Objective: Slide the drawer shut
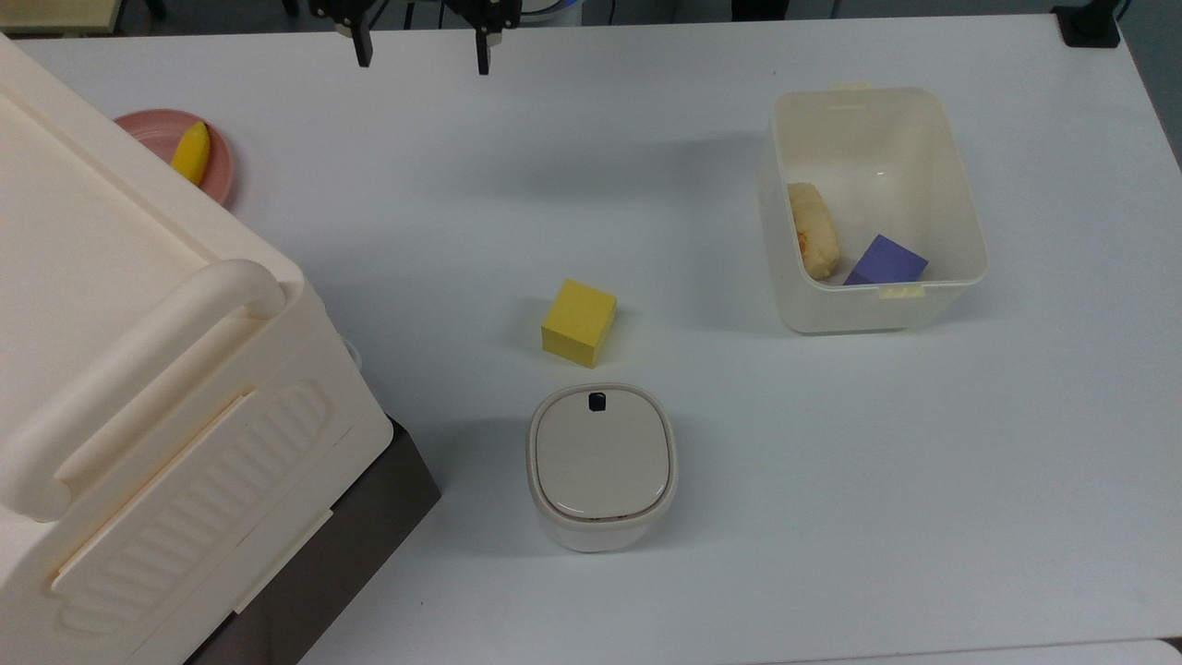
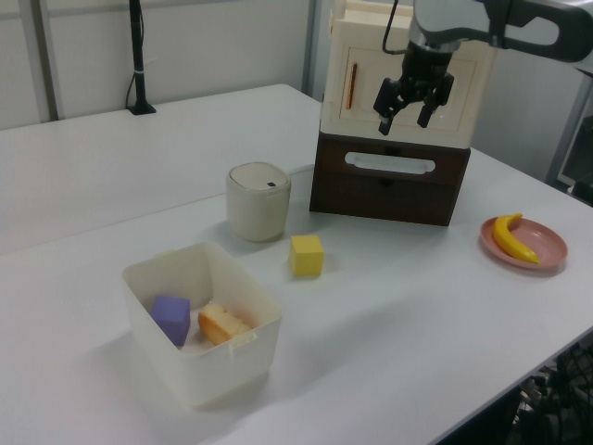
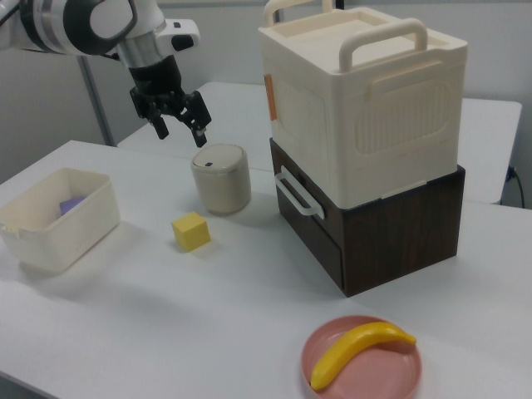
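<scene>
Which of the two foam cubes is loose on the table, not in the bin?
The yellow foam cube, sitting on the white table beside the lidded cream canister. The purple foam cube lies inside the open white plastic bin.
</scene>
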Available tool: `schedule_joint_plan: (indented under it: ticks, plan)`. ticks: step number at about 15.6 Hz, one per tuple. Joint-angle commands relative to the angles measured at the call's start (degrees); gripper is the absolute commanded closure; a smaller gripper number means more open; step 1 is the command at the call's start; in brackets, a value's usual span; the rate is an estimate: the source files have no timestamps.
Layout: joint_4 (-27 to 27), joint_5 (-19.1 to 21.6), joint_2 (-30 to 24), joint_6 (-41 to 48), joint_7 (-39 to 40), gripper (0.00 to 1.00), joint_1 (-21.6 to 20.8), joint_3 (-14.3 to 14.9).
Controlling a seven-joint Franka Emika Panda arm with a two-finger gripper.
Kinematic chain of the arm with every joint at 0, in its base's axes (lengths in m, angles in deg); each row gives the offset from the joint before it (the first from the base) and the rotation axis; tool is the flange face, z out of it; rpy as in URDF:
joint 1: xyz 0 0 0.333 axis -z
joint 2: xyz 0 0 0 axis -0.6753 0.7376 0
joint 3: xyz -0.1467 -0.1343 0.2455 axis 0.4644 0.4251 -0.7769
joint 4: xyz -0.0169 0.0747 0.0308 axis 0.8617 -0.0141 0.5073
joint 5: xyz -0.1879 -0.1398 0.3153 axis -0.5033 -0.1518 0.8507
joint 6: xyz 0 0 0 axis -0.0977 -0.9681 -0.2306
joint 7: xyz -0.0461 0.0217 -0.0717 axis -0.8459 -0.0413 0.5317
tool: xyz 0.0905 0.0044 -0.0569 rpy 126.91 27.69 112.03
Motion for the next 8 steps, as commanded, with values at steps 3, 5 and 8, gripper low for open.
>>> schedule_joint_plan:
  ticks: [3,5,8]
  plan:
    - [-2.9,2.0,-2.3,1.2,0.7,0.00,-2.1,1.0]
    - [-2.8,2.7,-2.3,2.8,0.7,0.00,-3.5,2.1]
    - [-2.7,2.7,-2.3,3.8,0.8,0.00,-4.3,2.8]
